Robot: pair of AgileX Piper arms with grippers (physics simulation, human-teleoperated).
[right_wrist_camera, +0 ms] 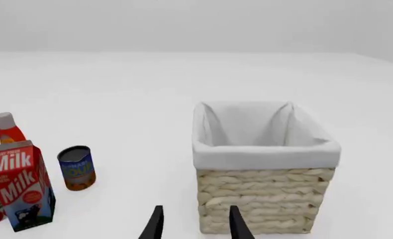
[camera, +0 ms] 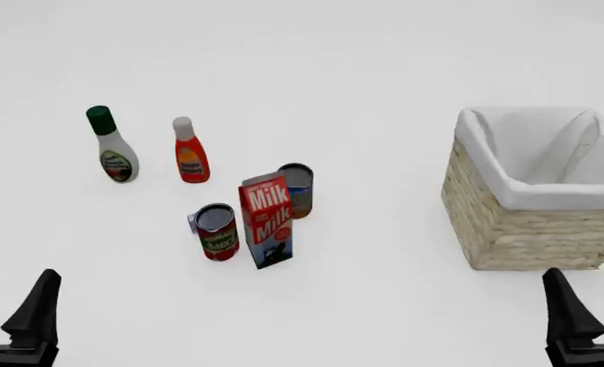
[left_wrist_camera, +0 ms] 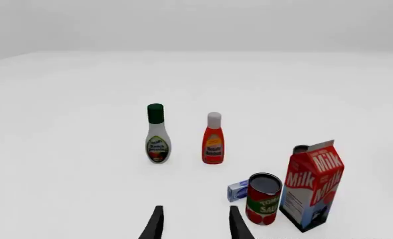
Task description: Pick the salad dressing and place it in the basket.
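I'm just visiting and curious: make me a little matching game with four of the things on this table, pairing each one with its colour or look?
Things:
1. salad dressing
2. ketchup bottle
3. milk carton
4. basket

Looks:
A. woven straw with white cloth lining
B. red body, white cap
C. whitish body, dark green cap
D. red box with white lettering

Pairs: 1-C, 2-B, 3-D, 4-A
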